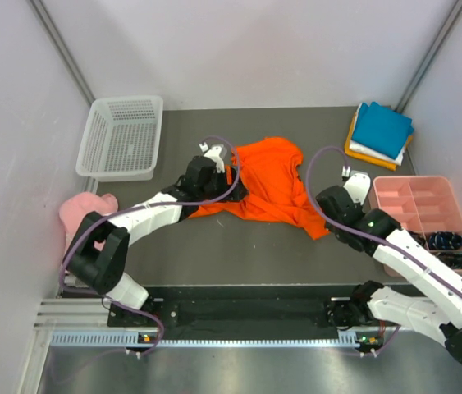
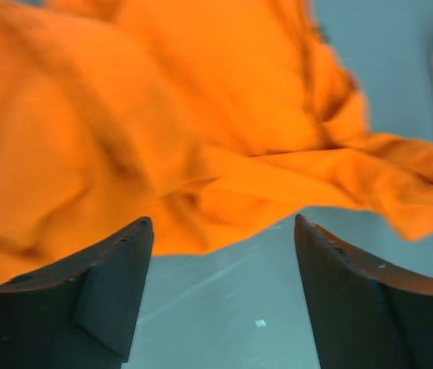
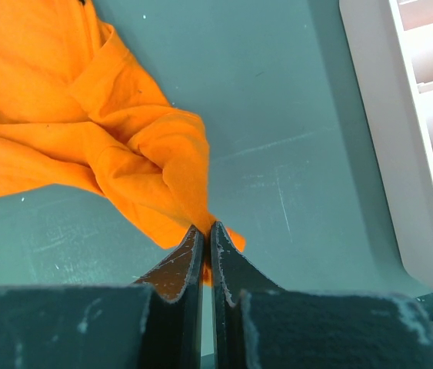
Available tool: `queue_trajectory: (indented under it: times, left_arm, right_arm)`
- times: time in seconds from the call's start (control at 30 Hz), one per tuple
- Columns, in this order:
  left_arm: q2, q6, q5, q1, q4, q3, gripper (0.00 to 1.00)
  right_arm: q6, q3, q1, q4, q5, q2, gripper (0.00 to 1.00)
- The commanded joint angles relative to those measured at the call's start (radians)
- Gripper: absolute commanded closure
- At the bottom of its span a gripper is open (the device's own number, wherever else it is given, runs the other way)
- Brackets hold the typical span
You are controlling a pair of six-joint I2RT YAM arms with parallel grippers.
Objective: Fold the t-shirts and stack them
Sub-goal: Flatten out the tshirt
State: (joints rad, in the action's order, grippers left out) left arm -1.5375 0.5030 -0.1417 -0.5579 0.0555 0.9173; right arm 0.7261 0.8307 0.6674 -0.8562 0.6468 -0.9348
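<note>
Orange t-shirt (image 1: pixel 270 185) lies crumpled and unfolded at the middle of the table (image 1: pixel 214 246), spread between your two arms.

Your left gripper (image 2: pixel 224 231): jaws stand wide with nothing between them. Bare table shows in the gap, and the shirt's near edge lies just beyond the fingertips. From above, this gripper sits at the shirt's left edge.

Your right gripper (image 3: pixel 202 231): jaws pressed together, with a corner of the orange fabric pinched at the tips; a sliver of orange shows on either side of the fingers. That corner is the shirt's near right point, on the side toward the pink divided tray (image 1: pixel 418 205).

The rest of the shirt rests on the table, wrinkled, with creases running across it.

You have a folded stack (image 1: pixel 382 131) at the rear right corner: teal on top, white under it, an amber edge at the bottom. The white mesh basket (image 1: pixel 124 135) sits rear left, well apart from the shirt. The pink cap (image 1: pixel 83 212) lies at the table's left edge, beside the left arm.
</note>
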Motion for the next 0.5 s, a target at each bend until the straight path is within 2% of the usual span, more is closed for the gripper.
queue_trajectory:
  times: [0.0,0.2,0.47]
  left_arm:
    - [-0.026,0.109,-0.173,-0.004,0.225,-0.014,0.28]
    - [-0.039,0.094,-0.142,-0.004,0.195,-0.015,0.43]
    - [-0.029,0.072,-0.067,-0.002,0.176,-0.070,0.46]
  right_arm:
    - [0.002,0.001,0.008,0.020,0.001,0.001,1.00]
    - [0.001,0.005,0.009,0.017,0.005,0.004,1.00]
    - [-0.002,0.007,0.009,0.032,-0.010,-0.009,1.00]
